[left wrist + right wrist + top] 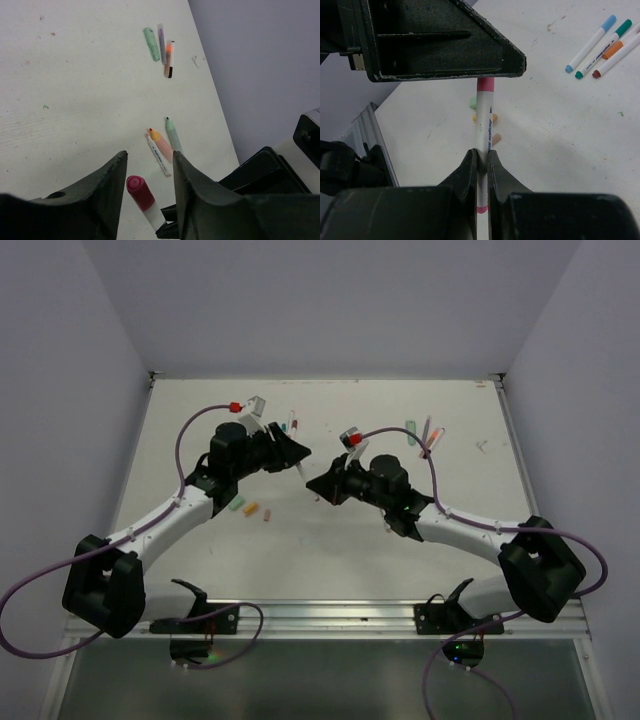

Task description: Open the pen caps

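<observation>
My right gripper is shut on the white barrel of a pen and holds it above the table. The pen's magenta cap sits between the fingers of my left gripper, which is open with a gap on each side of the cap. In the top view the two grippers, left and right, meet at the table's middle. Three loose caps, green, orange and pink, lie on the table below the left gripper.
Several capped pens lie behind the left gripper, also seen from above. A white pen and two highlighters lie near the right arm. More pens lie far right. A metal rail runs along the near edge.
</observation>
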Controlling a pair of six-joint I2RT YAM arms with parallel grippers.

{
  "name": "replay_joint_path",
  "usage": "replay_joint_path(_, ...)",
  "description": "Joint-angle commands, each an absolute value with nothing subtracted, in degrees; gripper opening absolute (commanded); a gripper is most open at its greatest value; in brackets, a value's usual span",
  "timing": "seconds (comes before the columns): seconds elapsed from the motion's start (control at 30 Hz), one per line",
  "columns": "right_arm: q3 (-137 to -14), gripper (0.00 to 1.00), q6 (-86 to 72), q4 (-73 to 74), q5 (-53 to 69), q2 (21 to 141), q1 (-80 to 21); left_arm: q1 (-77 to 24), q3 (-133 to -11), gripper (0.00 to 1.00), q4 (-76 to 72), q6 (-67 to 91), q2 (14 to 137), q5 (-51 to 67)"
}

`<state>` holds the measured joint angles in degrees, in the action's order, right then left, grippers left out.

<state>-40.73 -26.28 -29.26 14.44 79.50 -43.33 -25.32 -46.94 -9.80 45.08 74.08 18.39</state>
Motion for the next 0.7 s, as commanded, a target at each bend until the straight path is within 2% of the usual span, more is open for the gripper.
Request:
replay_joint_path(0.0,-40.52,0.0,-25.23,-32.96,13.01,77.87,-44.12,-25.84,-47.29,0.41,-11.87,45.88,74.18,17.14)
replay_joint_path(0.07,-40.52,0.0,-25.14,-32.96,12.48,77.78,-44.3,-25.93,-47.29,0.31,-11.6,45.79,74.18,17.23)
replay_joint_path(0.1,-40.52,0.0,-25.05,-33.13,12.31,77.78,-44.3,-25.93,-47.29,0.2,-11.51,45.79,74.18,17.31)
replay_joint_path(0.2,-40.52,0.0,-24.96,-33.83,12.48,77.87,-44.3,-25.93,-47.2,0.0,-11.34,45.88,73.92,17.67)
replay_joint_path(0.23,-40.6,0.05,-25.05,-34.1,12.65,77.96,-44.38,-26.01,-47.2,0.0,-11.42,45.79,73.74,17.84)
replay_joint_path(0.27,-40.69,0.17,-25.22,-34.36,13.09,77.96,-44.38,-26.02,-47.11,0.0,-11.51,45.62,73.65,17.75)
replay_joint_path(0.37,-41.48,0.38,-25.31,-34.89,13.88,78.66,-44.38,-26.1,-46.76,0.0,-12.04,44.83,72.86,17.93)
replay_joint_path(0.5,-43.06,0.46,-25.58,-35.59,15.81,80.5,-44.47,-26.37,-46.14,0.0,-13.35,43.95,71.46,18.11)
replay_joint_path(0.67,-45.61,0.46,-25.84,-35.77,17.66,82.88,-44.38,-26.46,-44.83,0.0,-15.64,43.86,70.14,18.54)
